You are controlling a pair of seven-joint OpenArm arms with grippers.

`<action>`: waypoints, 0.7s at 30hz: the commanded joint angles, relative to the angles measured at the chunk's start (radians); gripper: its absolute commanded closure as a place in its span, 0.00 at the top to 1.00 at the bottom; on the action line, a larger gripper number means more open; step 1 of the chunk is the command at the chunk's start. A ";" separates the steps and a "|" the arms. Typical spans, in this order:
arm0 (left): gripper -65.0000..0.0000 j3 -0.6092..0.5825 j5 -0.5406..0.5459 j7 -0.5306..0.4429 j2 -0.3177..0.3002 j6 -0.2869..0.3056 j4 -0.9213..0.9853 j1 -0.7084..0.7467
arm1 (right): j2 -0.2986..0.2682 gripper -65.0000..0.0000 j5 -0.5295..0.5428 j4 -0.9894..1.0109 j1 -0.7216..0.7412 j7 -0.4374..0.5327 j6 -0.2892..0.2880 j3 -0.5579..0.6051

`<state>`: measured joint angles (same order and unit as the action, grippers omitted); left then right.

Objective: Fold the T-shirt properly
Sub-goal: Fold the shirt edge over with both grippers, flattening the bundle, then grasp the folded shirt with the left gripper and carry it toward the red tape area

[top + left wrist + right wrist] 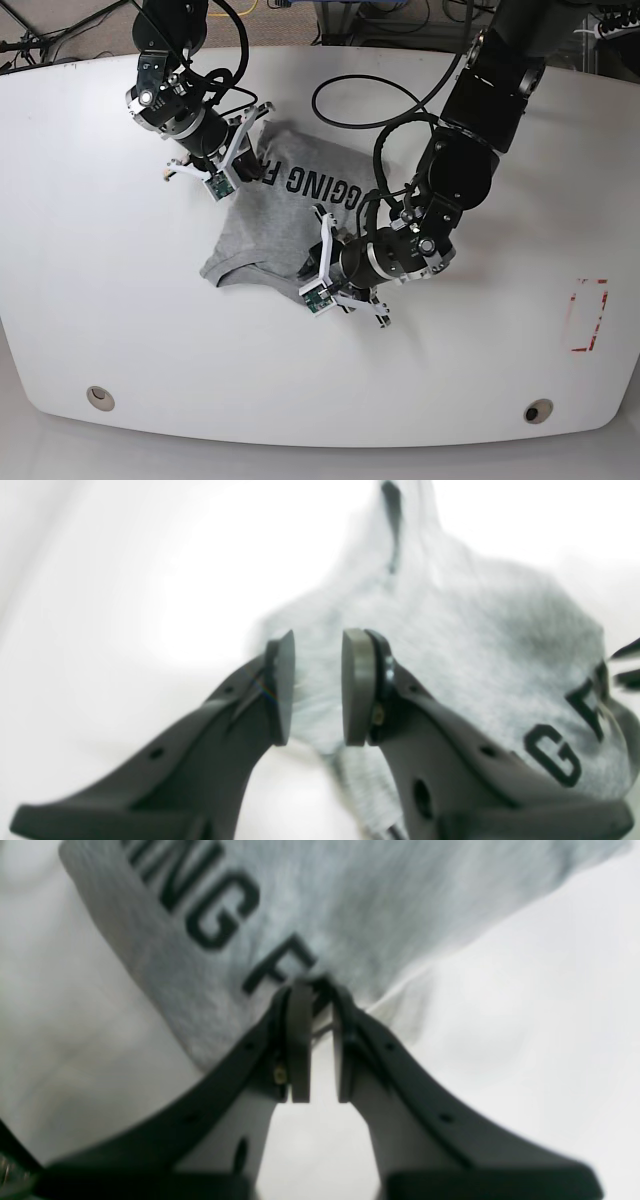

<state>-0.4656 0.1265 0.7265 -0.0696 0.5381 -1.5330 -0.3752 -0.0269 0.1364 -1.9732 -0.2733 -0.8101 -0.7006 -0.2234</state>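
Note:
The grey T-shirt (262, 238) lies crumpled in the middle of the white table (480, 380), its black lettering (310, 185) facing up. My right gripper (248, 160) is at the shirt's upper left. In its wrist view the right gripper (320, 990) is nearly shut and empty above the T-shirt (375, 900) edge, next to the letter F. My left gripper (318, 262) is at the shirt's lower right edge. In the left wrist view the left gripper (322, 640) has its pads a little apart, and grey fabric of the T-shirt (450, 630) fills the gap.
Black cables (360, 110) loop over the table behind the shirt. A red outlined rectangle (588, 315) is marked near the right edge. Two round holes (97, 397) (537, 410) sit near the front edge.

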 commanded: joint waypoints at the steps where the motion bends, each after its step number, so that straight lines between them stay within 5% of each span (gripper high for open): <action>1: 0.23 0.015 0.002 -0.011 0.006 -0.016 -0.057 0.022 | -0.011 0.10 0.006 -0.050 0.013 -0.016 0.002 -0.044; 7: 0.41 0.021 0.002 -0.020 0.049 -0.174 -0.120 0.106 | -0.035 0.10 0.007 -0.054 0.032 -0.032 0.002 -0.120; 11: 0.58 0.014 0.002 -0.110 0.054 -0.306 -0.126 0.170 | -0.046 0.10 0.009 -0.051 0.039 -0.032 0.002 -0.155; 21: 0.68 -0.114 -0.133 -0.344 0.109 -0.530 0.004 0.270 | -0.081 0.10 0.010 -0.050 0.036 -0.032 0.002 -0.187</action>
<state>-0.5655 0.0238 0.4377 0.0074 0.0257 -1.5536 -0.1009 -0.0963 0.1337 -2.0071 -0.2420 -0.8654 -0.6975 -0.4057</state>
